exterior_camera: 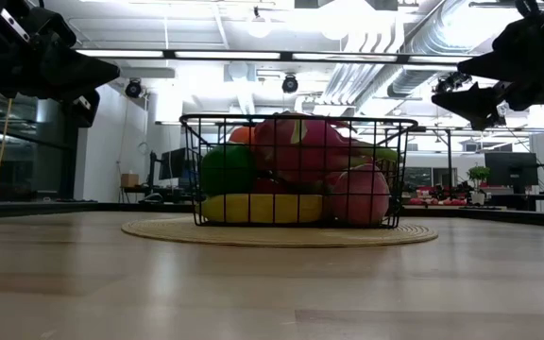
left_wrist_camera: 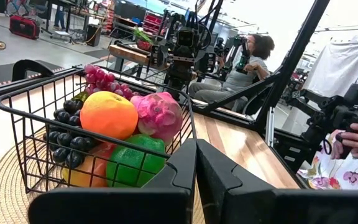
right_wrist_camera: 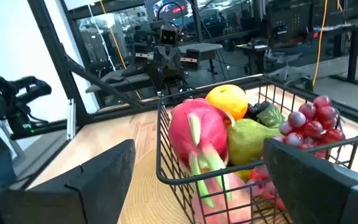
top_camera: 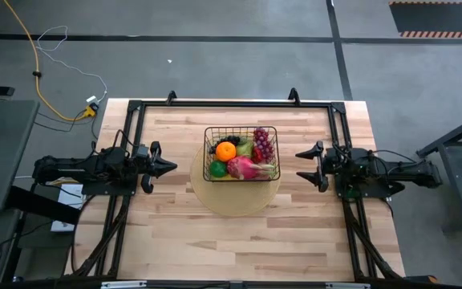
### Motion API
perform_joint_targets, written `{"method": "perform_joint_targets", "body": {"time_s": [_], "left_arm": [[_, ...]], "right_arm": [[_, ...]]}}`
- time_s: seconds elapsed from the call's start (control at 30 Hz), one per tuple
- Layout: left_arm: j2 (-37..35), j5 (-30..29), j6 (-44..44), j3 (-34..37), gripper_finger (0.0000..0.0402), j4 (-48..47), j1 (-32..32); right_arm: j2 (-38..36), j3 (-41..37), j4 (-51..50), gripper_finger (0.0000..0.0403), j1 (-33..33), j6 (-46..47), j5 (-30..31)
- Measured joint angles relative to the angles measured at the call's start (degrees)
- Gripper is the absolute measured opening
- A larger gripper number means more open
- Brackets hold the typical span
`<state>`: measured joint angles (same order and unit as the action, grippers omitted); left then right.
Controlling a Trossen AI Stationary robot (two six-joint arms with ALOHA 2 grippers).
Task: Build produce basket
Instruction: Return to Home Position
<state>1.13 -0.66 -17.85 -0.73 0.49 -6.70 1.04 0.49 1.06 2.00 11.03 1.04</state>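
The basket [top_camera: 241,128], full of produce [top_camera: 239,158], sits on a round mat [top_camera: 235,202]. The left fingers [top_camera: 165,166] are pressed together beside it. The right fingers [top_camera: 307,152] are spread wide.

Desk [top_camera: 239,241]: pale butcher-block top, wood strips running left to right, standing on a grey floor [top_camera: 215,64]. A black frame [top_camera: 231,103] runs along the far edge and down both sides, with angled struts reaching toward the near corners. Directly on the wood there's a round pale woven mat [top_camera: 235,205], centred left to right and a bit nearer the far edge. The basket [top_camera: 208,152] stands on the mat's far half; the near half is uncovered. In the low view the mat lies flat, its rim showing past the basket on both sides.
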Motion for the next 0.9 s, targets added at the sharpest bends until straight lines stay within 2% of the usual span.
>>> {"method": "perform_joint_targets", "body": {"time_s": [0.23,0.37,0.53,0.8,0.9], "left_arm": [[0.0,0.0,0.0,0.0,0.0001,0.0,0.0],[0.0,0.0,0.0,0.0,0.0001,0.0,0.0],[0.0,0.01,0.0,0.0,0.0001,0.0,0.0],[0.0,0.0,0.0,0.0,0.0001,0.0,0.0],[0.0,0.0,0.0,0.0,0.0001,0.0,0.0]], "right_arm": [[0.04,0.02,-0.15,0.0342,-0.02,-0.67,-0.68],[1.14,0.02,-0.22,0.0312,-0.02,-0.79,-1.1],[3.78,0.03,-0.31,0.0222,-0.02,-0.82,-1.11],[4.17,0.04,-0.1,0.0022,-0.04,-1.06,-0.02],[4.17,0.04,-0.08,0.0014,-0.04,-2.0,0.76]]}}
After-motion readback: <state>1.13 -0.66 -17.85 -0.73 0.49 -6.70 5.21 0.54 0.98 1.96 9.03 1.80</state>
